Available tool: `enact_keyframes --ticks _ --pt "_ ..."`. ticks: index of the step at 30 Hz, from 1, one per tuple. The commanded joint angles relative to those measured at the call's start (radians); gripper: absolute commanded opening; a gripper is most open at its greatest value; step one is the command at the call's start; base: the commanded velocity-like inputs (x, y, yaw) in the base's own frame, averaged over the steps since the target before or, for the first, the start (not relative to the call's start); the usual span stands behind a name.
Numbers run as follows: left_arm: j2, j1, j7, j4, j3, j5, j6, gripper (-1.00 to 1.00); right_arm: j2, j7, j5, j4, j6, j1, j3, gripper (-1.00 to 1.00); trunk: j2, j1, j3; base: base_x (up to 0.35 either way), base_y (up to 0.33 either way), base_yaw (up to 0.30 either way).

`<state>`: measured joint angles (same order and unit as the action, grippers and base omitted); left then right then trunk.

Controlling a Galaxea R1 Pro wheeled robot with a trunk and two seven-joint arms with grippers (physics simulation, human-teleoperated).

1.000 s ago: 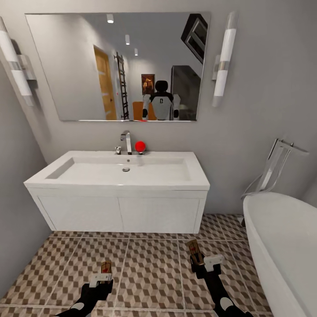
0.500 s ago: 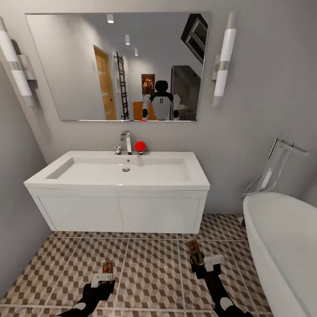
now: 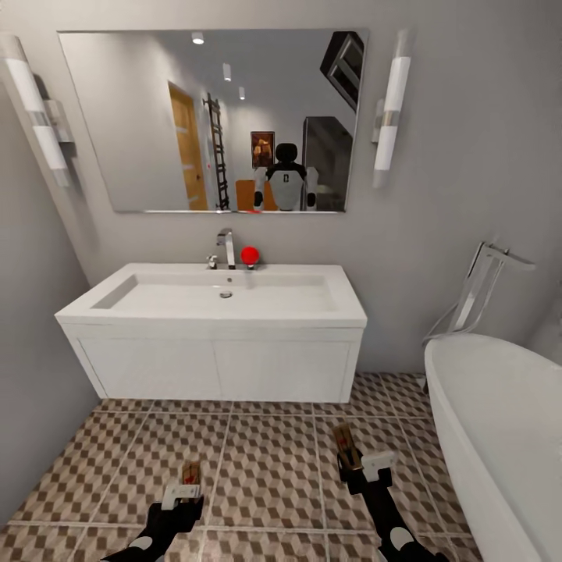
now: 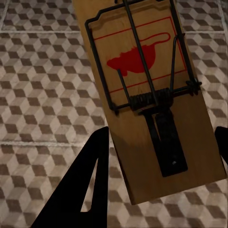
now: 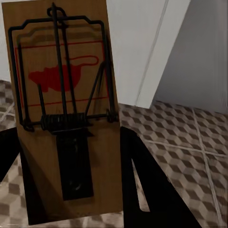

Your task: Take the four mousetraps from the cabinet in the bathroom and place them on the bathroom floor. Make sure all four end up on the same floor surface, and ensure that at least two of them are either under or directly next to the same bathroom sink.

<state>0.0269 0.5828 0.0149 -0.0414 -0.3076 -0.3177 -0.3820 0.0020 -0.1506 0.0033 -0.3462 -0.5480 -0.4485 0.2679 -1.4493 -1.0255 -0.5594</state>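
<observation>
The left gripper point(image 3: 187, 485) clamps one mousetrap point(image 4: 147, 90) and the right gripper point(image 3: 357, 462) a second mousetrap point(image 5: 64, 109), both held above the bathroom floor point(image 3: 265, 476) before the bathroom sink point(image 3: 215, 300), whose basin appears empty. A white bathtub point(image 3: 499, 421) stands alongside.

Head view: high, facing the sink point(image 3: 211, 300), both arms low.
Wrist views: close along each held mousetrap point(image 4: 147, 95), sharing tiled floor point(image 3: 265, 476).

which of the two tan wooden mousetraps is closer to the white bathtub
The tan wooden mousetrap in the right gripper; the white oval bathtub lies on that side. The other, in the left gripper, is farther away.
</observation>
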Motion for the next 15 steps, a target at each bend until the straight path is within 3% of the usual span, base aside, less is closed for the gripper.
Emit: enact_keyframes --ticks 1,6,15 --pt "0.001 0.002 0.002 -0.004 -0.008 -0.011 -0.006 -1.0 0.0 -0.007 -0.003 0.001 -0.003 -0.001 0.007 -1.0 -0.001 0.001 -0.001 -0.259 0.0 0.0" --pt "0.001 0.002 0.002 -0.004 -0.008 -0.011 -0.007 -1.0 0.0 -0.007 -0.003 0.001 -0.003 -0.001 0.007 -1.0 -0.001 0.001 -0.001 -0.199 0.027 0.0" --pt "0.001 0.002 0.002 -0.005 -0.008 -0.011 -0.007 -1.0 0.0 -0.007 -0.002 0.001 -0.003 -0.001 0.007 -1.0 -0.001 0.001 -0.001 -0.023 0.004 0.0"
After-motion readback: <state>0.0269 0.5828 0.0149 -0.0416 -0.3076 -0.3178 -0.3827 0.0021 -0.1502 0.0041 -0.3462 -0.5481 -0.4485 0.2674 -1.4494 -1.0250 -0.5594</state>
